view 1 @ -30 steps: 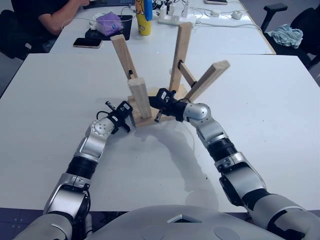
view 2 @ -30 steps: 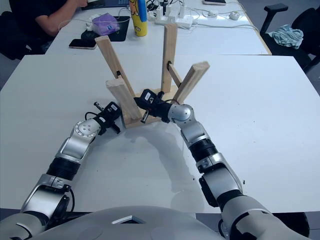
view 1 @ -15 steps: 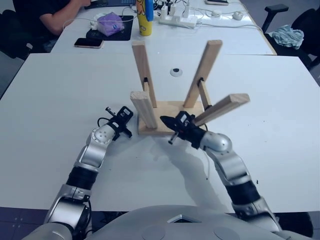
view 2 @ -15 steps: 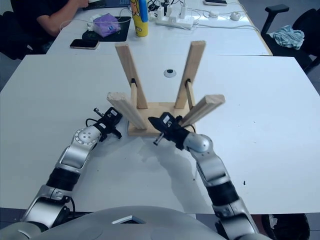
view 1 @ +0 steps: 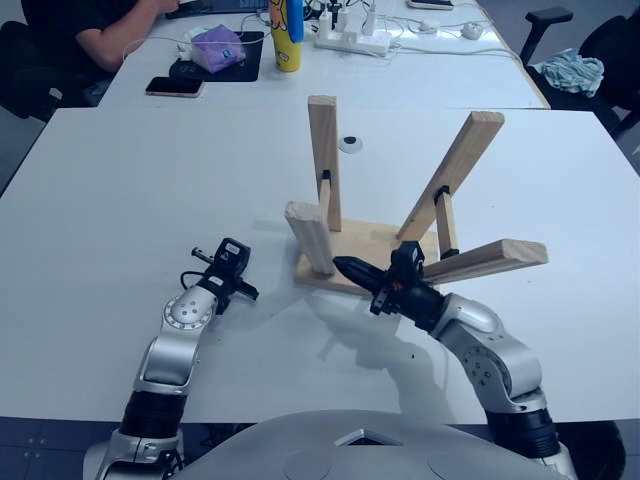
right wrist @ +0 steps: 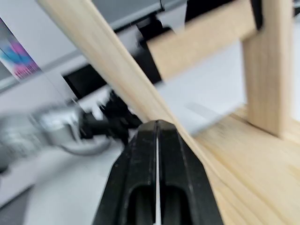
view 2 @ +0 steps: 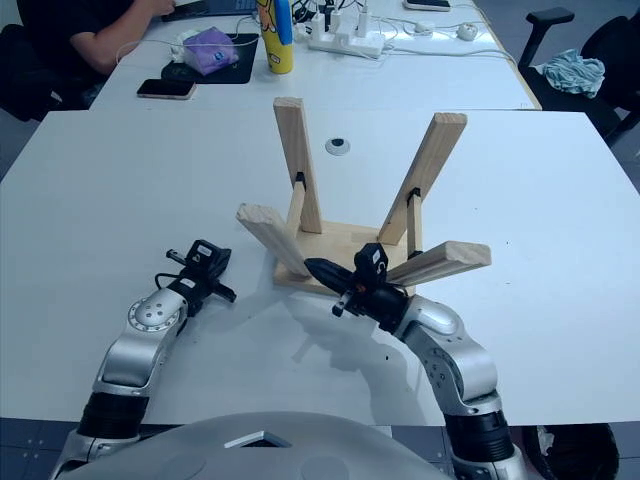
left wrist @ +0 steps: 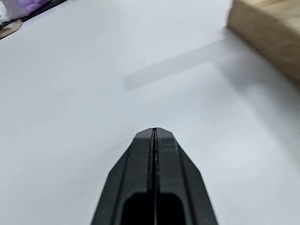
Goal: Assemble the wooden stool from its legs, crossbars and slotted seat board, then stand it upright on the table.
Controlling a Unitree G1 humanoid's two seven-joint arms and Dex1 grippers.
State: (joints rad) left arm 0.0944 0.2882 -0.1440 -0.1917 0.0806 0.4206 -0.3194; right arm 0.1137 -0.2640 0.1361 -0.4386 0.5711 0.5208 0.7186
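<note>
Legs point up on the pale wooden stool (view 1: 375,262), which lies upside down in the middle of the frame on the big white tabletop (view 1: 120,190). Its flat square seat board (view 2: 335,245) rests on the tabletop. Four thick wooden legs lean outward: one at the back left (view 1: 324,160), one at the back right (view 1: 455,170), one at the front left (view 1: 310,235) and one at the front right (view 1: 485,260). A short wooden crossbar (right wrist: 201,35) joins onto a leg up close in the right wrist view.

The right tool (view 1: 347,266) is closed, with its two black fingers pressed together and nothing between them. It sits at the near edge of the seat board, between the two front legs. I cannot tell if it touches the wood.

The left tool (view 1: 232,252) is closed too and holds nothing. It sits low over the tabletop at the lower left, apart from the stool.

A small round dark thing (view 1: 350,144) lies on the tabletop behind the stool. On the far table at the top of the frame are a yellow bottle (view 1: 287,35), a purple pouch (view 1: 218,45), a flat phone (view 1: 175,87) and a white power strip (view 1: 352,40).
</note>
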